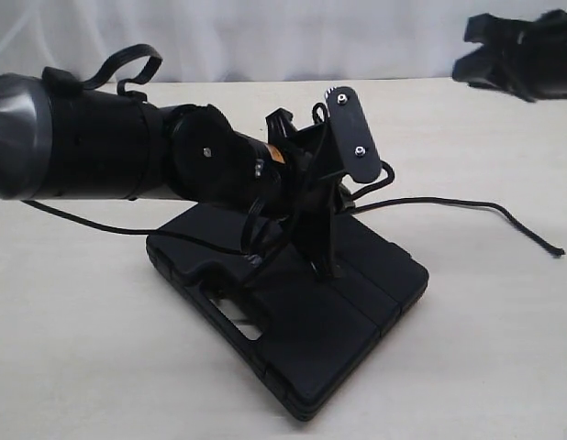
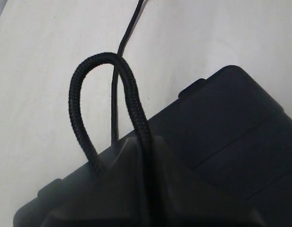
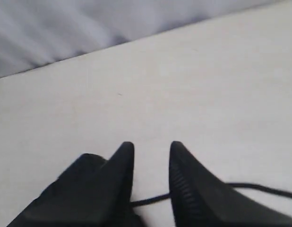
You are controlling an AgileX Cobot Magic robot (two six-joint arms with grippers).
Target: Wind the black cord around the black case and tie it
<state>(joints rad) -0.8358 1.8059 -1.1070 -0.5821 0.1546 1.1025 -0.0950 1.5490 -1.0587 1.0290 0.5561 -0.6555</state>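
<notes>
Left gripper [image 1: 327, 266] looks closed, pinching 1 loop of cord [image 2: 77, 99], with the case [image 2: 231, 127] directly beneath it. Right gripper [image 3: 151, 149], slightly parted and empty, hangs well away. Risk: the slack loop slips out before any knot forms.

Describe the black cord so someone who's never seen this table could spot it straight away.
The black case lies flat on the table beneath the left arm. From its right side the black cord trails rightward. Thin and braided, it lies on the table, unlike the cable looping above the arm.
</notes>
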